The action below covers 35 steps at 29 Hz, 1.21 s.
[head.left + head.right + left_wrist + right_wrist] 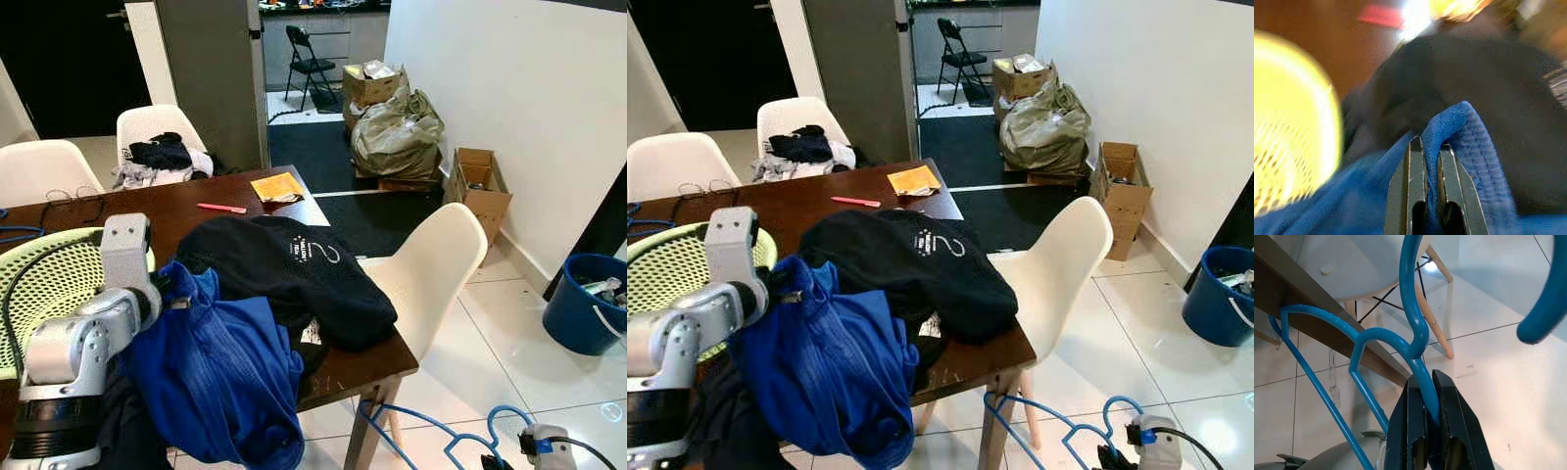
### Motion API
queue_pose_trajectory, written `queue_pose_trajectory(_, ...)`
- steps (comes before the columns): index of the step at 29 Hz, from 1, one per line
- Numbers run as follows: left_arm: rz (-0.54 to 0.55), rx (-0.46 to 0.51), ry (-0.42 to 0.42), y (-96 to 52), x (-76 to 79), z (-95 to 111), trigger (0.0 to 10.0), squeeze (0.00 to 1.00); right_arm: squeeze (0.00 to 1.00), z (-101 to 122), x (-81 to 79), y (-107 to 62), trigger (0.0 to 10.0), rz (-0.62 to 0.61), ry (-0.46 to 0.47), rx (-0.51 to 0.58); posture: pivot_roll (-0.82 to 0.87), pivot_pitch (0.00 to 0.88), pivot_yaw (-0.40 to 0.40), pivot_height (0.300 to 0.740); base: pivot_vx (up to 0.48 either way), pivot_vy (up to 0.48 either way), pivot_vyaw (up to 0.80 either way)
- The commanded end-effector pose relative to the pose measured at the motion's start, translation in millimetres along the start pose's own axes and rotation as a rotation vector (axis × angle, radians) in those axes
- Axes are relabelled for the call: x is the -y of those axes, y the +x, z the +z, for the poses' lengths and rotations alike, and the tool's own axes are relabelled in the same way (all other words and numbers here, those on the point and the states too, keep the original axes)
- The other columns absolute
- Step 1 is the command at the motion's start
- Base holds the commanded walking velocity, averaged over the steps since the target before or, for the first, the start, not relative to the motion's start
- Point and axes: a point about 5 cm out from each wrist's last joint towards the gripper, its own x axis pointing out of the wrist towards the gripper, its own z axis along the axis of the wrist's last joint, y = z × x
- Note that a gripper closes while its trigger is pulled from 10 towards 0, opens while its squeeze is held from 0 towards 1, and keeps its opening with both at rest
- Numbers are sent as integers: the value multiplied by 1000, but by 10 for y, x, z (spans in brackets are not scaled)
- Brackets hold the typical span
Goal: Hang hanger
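Hanger (1415, 340) pinched in right gripper (1429, 382) below table (377, 367) corner, left gripper (1431, 152) pinching blue garment (220, 377)

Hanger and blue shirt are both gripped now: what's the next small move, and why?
Probably raise the right gripper to bring the hanger up from beside the table leg toward the blue shirt. The hanger hangs low near the floor, while the left gripper is pinching a fold of the shirt at table height, so the two are too far apart to thread.
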Motion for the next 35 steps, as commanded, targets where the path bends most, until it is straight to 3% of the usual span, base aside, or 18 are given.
queue_pose_trajectory(1, -154, 143, 50, -48, 215, 274, 0, 0, 0, 238, -35, 96, 10000, -11, 61, 127, -40, 0, -1, 740, 0, 0, 0)
queue_pose_trajectory(3, -405, 271, 131, -185, 509, 537, 0, 0, 0, 251, -10, 115, 10000, -45, 99, 140, -43, 0, 1, 740, 0, 0, 0)
queue_pose_trajectory(4, -405, 271, 131, -185, 509, 537, 0, 0, 0, 251, -10, 115, 10000, -45, 99, 140, -43, 0, 1, 740, 0, 0, 0)
queue_pose_trajectory(7, -659, 372, 245, -401, 771, 735, 0, 0, 0, 341, 20, 153, 10000, -81, 154, 183, -44, 0, 4, 740, 0, 0, 0)
queue_pose_trajectory(8, -659, 372, 245, -401, 771, 735, 0, 0, 0, 341, 20, 153, 10000, -81, 154, 183, -44, 0, 4, 740, 0, 0, 0)
queue_pose_trajectory(10, -773, 413, 299, -507, 893, 792, 0, 0, 0, 489, 40, 188, 10000, -91, 168, 231, -50, 0, 11, 740, 0, 0, 0)
queue_pose_trajectory(16, -889, 467, 272, -553, 1068, 800, 0, 0, 0, 777, 19, 255, 10000, -89, 131, 302, -54, 0, 7, 740, 0, 0, 0)
queue_pose_trajectory(17, -902, 463, 249, -536, 1122, 761, 5765, 0, 0, 860, -22, 284, 10000, -77, 111, 321, -54, 0, 7, 740, 0, 0, 0)
queue_pose_trajectory(21, -924, 456, 241, -512, 1215, 673, 6078, 0, 0, 1010, -97, 328, 10000, -51, 77, 357, -57, 0, 5, 740, 0, 0, 0)
queue_pose_trajectory(22, -925, 454, 226, -499, 1254, 643, 10000, 0, 0, 1082, -138, 346, 10000, -36, 60, 375, -58, 0, 3, 740, 0, 0, 0)
queue_pose_trajectory(25, -949, 450, 141, -477, 1388, 566, 10000, 0, 0, 1333, -273, 391, 10000, 12, 15, 439, -54, 0, -2, 740, 0, 0, 0)
queue_pose_trajectory(30, -927, 432, 89, -421, 1438, 506, 10000, 0, 0, 1411, -338, 413, 10000, 33, -11, 454, -52, 0, -5, 740, 0, 0, 0)
queue_pose_trajectory(33, -918, 380, 37, -388, 1497, 357, 10000, 0, 0, 1466, -425, 430, 10000, 57, -36, 466, -51, 0, -3, 740, 0, 0, 0)
queue_pose_trajectory(35, -882, 309, -10, -350, 1518, 142, 10000, 0, 0, 1505, -501, 438, 10000, 74, -59, 475, -52, 0, -2, 740, 0, 0, 0)
